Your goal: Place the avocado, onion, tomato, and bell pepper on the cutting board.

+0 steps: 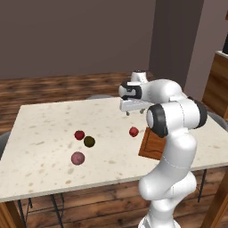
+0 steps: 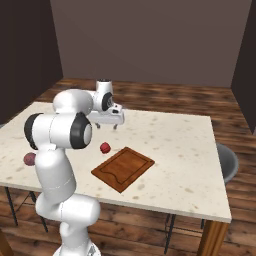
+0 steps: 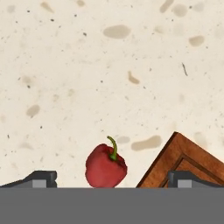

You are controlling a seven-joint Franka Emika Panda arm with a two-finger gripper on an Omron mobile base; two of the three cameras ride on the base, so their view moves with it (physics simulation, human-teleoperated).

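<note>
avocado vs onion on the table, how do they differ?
Colour: the avocado is dark olive, nearly black; the onion is dull pink-maroon. Size: the onion is somewhat larger. Place: in the left base view the avocado lies farther in, beside a red item; the onion lies nearer the front edge of the table. Both are round, loose on the table, off the board.

White arm (image 1: 176,147), seemingly dark joints

Even, soft rendered light (no glare), faint shadows, sharp throughout, walls dim.
</note>
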